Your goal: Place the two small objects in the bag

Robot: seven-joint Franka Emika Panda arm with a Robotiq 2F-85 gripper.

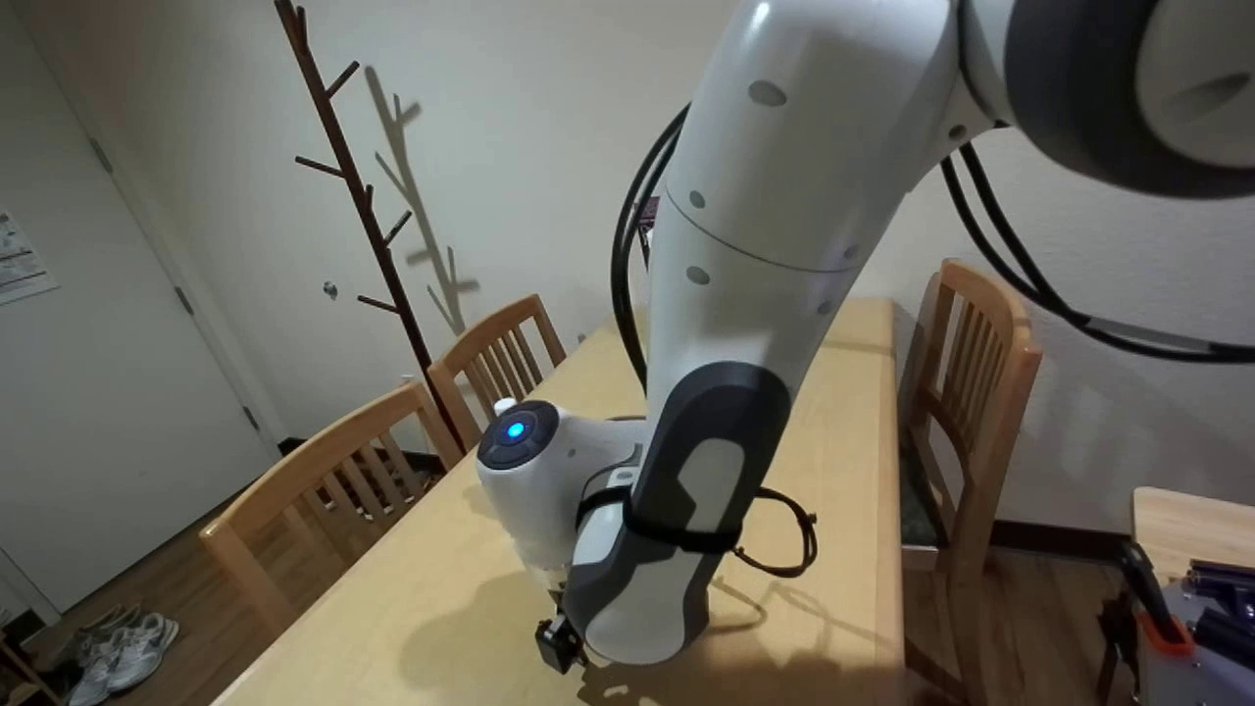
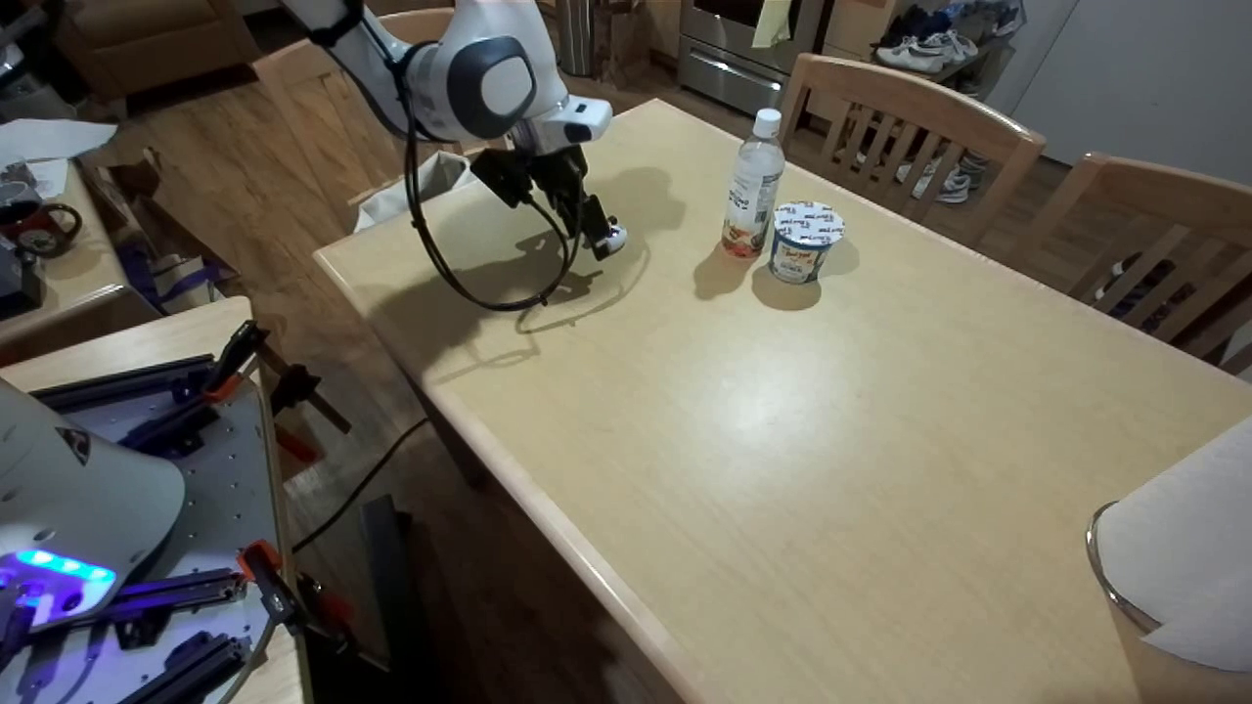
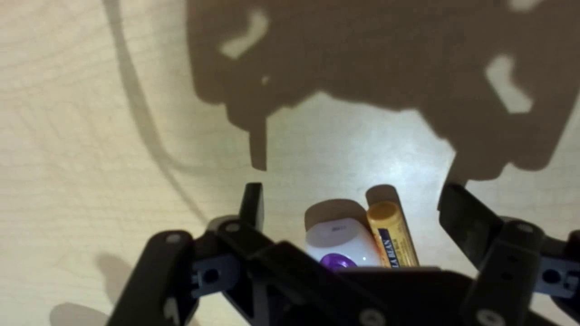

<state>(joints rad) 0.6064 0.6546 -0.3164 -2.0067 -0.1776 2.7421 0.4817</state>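
Observation:
In the wrist view, a small white rounded object [image 3: 346, 240] with a purple spot lies on the table beside a yellow lip balm tube [image 3: 393, 235]. They appear to touch. Their near ends are hidden behind the gripper body. My gripper [image 3: 353, 199] is open, with one finger on each side of the pair and gaps between. In an exterior view, the gripper [image 2: 595, 233] is low over the table with the white object [image 2: 614, 241] at its fingers. A pale cloth item [image 2: 421, 188], possibly the bag, shows at the table edge behind the arm.
A clear bottle [image 2: 751, 191] and a yogurt cup [image 2: 804, 244] stand together on the table [image 2: 743, 469]. A paper towel roll [image 2: 1193, 548] lies at the near right edge. Wooden chairs [image 2: 910, 147] line the table. A black cable loop [image 2: 489, 305] hangs from the arm.

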